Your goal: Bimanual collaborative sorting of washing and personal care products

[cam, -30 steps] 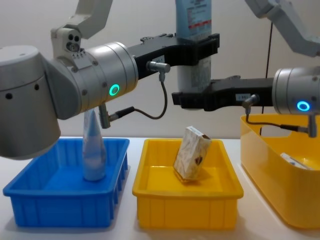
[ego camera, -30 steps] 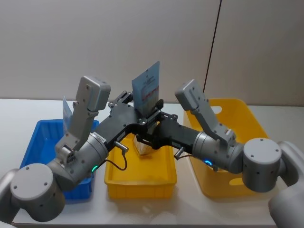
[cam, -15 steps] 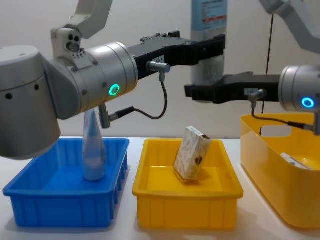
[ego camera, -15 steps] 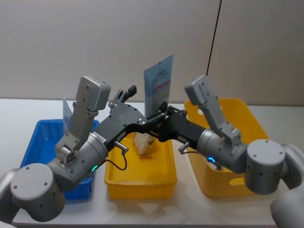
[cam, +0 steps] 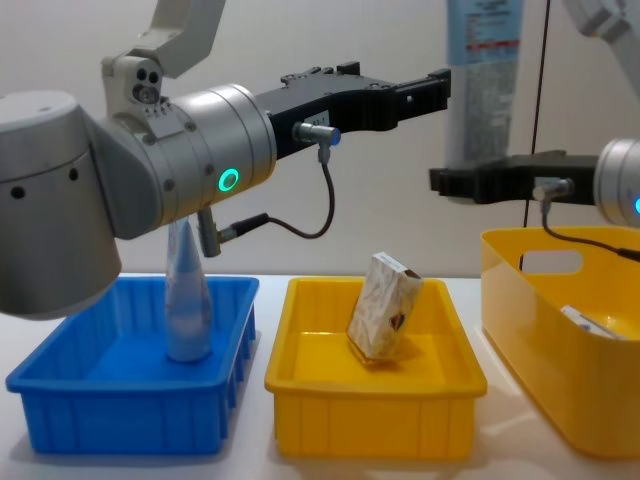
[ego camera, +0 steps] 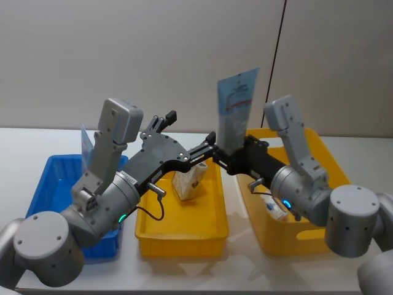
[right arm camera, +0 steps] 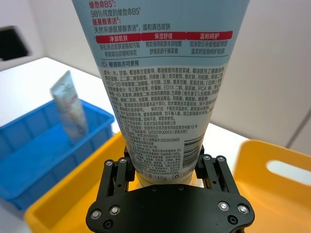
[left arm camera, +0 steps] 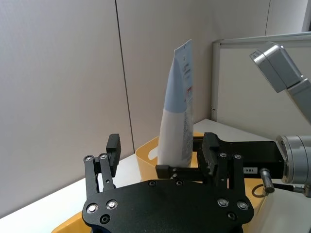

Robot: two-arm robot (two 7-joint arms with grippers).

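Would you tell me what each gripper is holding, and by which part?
The right gripper clamps the red-banded squeeze tube near its cap end; the left gripper holds nothing.

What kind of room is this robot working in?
Probably a lab or office test bench: plain partition walls, a white table with blue and yellow bins, and the right gripper holding a tube for a sorting trial.

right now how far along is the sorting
Partly done. One pale-blue tube stands in the blue bin, and a pack lies in the large yellow bin. In hand: the right tool grips a red-banded tube upright above the bins, while the left tool is open beside it. Left: placing that tube, and perhaps the patterned pack in the middle yellow bin.
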